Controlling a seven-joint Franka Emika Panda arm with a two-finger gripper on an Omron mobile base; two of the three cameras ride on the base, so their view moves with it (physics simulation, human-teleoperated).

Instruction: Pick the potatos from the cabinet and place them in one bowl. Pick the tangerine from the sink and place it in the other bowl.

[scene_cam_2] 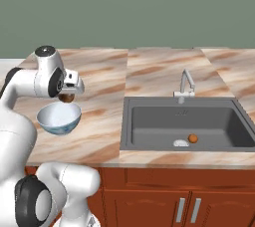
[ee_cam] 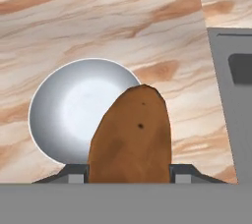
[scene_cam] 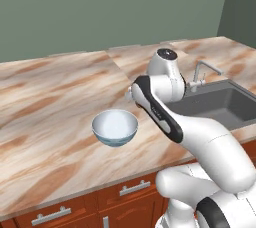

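- Holding a potato [ee_cam: 130, 137] clamped between its two fingers, the end effector [scene_cam_2: 66, 97] hangs above the surface [scene_cam: 45, 102], just over the pale bowl [scene_cam_2: 59, 118].
- In the hand view the bowl [ee_cam: 78, 110] sits left of centre, and the potato's long axis runs up the frame, covering the bowl's right rim.
- In the right base view the potato [scene_cam_2: 66, 98] shows upper right of the bowl's middle, so the drop point looks slightly off centre.
- Judged from this, a small shift toward the bowl's middle comes before release.
- The tangerine [scene_cam_2: 192, 138] lies in the sink [scene_cam_2: 149, 136] at lower right, well apart.
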